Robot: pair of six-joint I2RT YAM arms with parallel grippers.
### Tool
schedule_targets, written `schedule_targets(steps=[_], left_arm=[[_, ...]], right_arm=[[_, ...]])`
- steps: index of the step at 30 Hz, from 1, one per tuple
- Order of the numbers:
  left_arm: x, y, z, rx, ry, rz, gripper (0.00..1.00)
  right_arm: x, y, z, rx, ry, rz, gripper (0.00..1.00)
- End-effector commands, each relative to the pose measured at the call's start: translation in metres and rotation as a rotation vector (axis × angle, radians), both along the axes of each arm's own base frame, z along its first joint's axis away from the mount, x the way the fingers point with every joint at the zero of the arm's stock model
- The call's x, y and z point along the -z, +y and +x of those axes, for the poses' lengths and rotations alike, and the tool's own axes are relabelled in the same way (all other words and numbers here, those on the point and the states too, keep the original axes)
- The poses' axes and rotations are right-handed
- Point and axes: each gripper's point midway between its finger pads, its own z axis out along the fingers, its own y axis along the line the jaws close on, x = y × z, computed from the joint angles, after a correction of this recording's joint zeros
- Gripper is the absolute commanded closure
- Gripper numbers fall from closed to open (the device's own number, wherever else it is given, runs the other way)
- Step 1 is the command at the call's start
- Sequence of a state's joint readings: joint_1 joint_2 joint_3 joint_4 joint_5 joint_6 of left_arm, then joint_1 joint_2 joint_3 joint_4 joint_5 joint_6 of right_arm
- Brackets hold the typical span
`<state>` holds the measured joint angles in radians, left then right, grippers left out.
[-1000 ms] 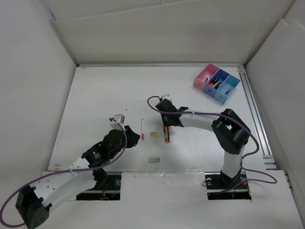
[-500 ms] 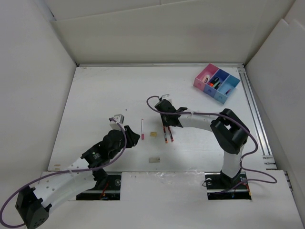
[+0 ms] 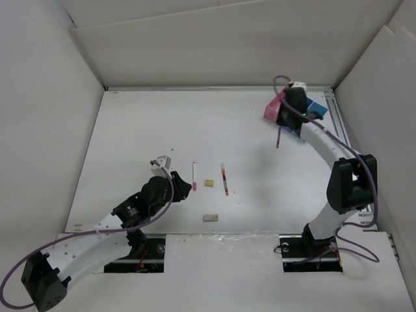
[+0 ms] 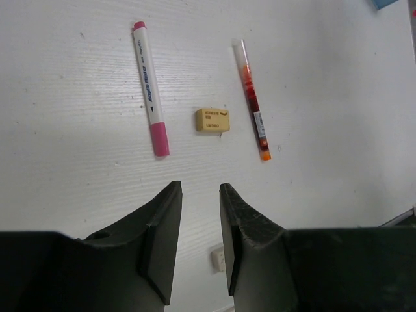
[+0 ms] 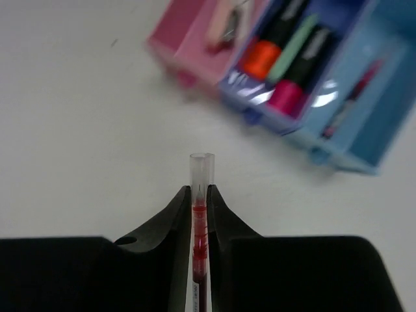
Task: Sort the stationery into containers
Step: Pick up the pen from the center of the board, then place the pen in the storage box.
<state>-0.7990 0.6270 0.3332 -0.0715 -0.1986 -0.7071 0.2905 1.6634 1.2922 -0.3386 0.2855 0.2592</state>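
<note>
My right gripper (image 5: 201, 190) is shut on a thin red pen (image 5: 201, 172) with a clear cap. It holds it in the air just in front of the containers, a joined pink (image 5: 188, 39), dark blue (image 5: 286, 65) and light blue (image 5: 370, 117) tray holding markers and pens. In the top view the right gripper (image 3: 283, 120) is by the tray (image 3: 317, 109), and the pen (image 3: 278, 136) hangs below it. My left gripper (image 4: 198, 188) is open and empty, low over the table. Before it lie a pink pen (image 4: 149, 97), a yellowish eraser (image 4: 212, 120) and a second red pen (image 4: 252, 101).
A small grey eraser (image 3: 209, 218) lies near the table's front edge and shows between the left fingers (image 4: 221, 258). White walls stand round the table. A rail (image 3: 348, 156) runs along the right side.
My right gripper has lifted one red pen from the table's middle and carried it far right to the tray. The other red pen stays on the table. The left arm has not moved.
</note>
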Motion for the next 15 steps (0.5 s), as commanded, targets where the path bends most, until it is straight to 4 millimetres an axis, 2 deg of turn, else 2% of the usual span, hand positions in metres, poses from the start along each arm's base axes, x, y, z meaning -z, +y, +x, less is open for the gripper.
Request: schedule_targets(steps=[1,2,3,4,5,6,7,8,10,11,12,15], left_arm=[[-0.013,-0.008,0.003,0.020,-0.037,-0.037,0.74],[-0.007,-0.007,0.002,0.020,-0.024,-0.024,0.74],[-0.009,-0.008,0.003,0.020,-0.030,-0.030,0.74],[-0.009,-0.009,0.002,0.029,-0.027,-0.034,0.74],[-0.006,-0.009,0.002,0.029,-0.020,-0.027,0.74],[-0.006,-0.011,0.001,0.039,-0.017,-0.031,0.74],[-0.008,-0.012,0.002,0.039,-0.023,-0.037,0.74],[-0.006,-0.012,0.002,0.039,-0.017,-0.031,0.74],[-0.005,-0.013,0.003,0.039,-0.018,-0.032,0.74],[-0.003,-0.013,0.003,0.039,-0.011,-0.025,0.74],[-0.003,-0.013,0.003,0.039,-0.011,-0.025,0.74],[-0.001,-0.013,0.003,0.039,-0.005,-0.019,0.74]], right_arm=[[-0.035,-0.068,0.038,0.092,-0.076,0.056,0.96],[-0.048,-0.097,0.050,0.139,-0.114,0.096,0.96],[-0.041,-0.110,0.054,0.167,-0.108,0.119,0.96],[-0.052,-0.122,0.063,0.192,-0.142,0.143,0.96],[-0.044,-0.134,0.072,0.229,-0.137,0.184,0.96],[-0.046,-0.153,0.079,0.252,-0.161,0.213,0.96],[-0.055,-0.162,0.088,0.269,-0.192,0.234,0.96],[-0.043,-0.170,0.095,0.287,-0.175,0.256,0.96],[-0.041,-0.187,0.104,0.331,-0.183,0.287,0.96],[-0.049,-0.189,0.112,0.327,-0.206,0.286,0.96],[-0.037,-0.195,0.118,0.344,-0.189,0.294,0.96],[-0.029,-0.203,0.131,0.359,-0.190,0.301,0.94]])
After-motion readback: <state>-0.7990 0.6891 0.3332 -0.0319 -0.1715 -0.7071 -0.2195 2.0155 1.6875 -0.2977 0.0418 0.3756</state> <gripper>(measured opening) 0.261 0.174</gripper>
